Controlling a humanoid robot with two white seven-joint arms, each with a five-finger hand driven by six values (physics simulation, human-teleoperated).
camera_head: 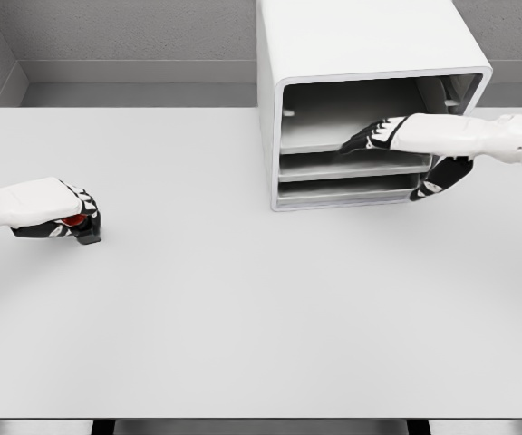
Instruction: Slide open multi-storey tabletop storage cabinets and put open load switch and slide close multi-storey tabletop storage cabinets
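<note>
Head view of a white tabletop (261, 317) with a white multi-storey storage cabinet (361, 54) standing at its far edge, right of centre. The cabinet's front faces the camera and shows three stacked levels; the top drawer (333, 113) has its interior visible.

The right arm enters from the right edge and runs nearly horizontally across the cabinet front. The right hand (397, 136) lies at the front lip of the top drawer, fingers (370, 136) extended leftward along the lip and touching it, while the thumb hangs down beside the lower levels at the cabinet's right side. Whether the fingers actually grip the lip cannot be told.

The left arm enters from the left edge, low over the tabletop. The left hand (57, 210) is curled around the load switch (82, 224), a small dark body with a red part showing between the fingers. The switch is at the tabletop's left side, well apart from the cabinet.
</note>
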